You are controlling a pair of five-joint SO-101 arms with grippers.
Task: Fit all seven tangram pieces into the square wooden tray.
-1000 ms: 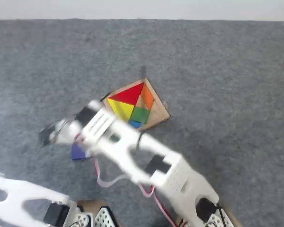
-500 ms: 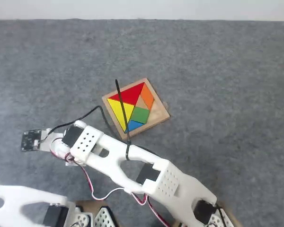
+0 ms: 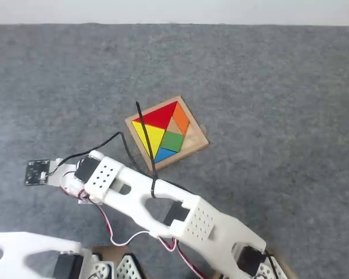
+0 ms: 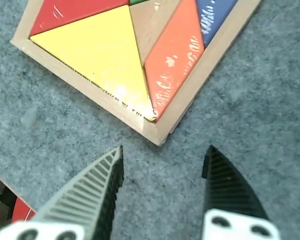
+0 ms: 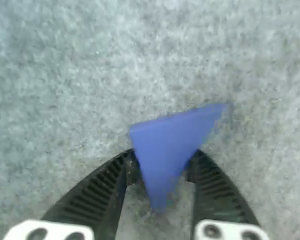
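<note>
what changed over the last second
The right arm came down over the blue triangular tangram piece, which lay uncovered beside it a second ago; its gripper is now closing on that piece. The square wooden tray and its coloured pieces stayed put.

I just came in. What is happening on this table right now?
The right gripper is closing on a blue triangle on the grey mat, away from the wooden tray. The tray already holds several coloured pieces, with a bare gap among them. The left gripper hangs open over the mat beside a tray corner.
</note>
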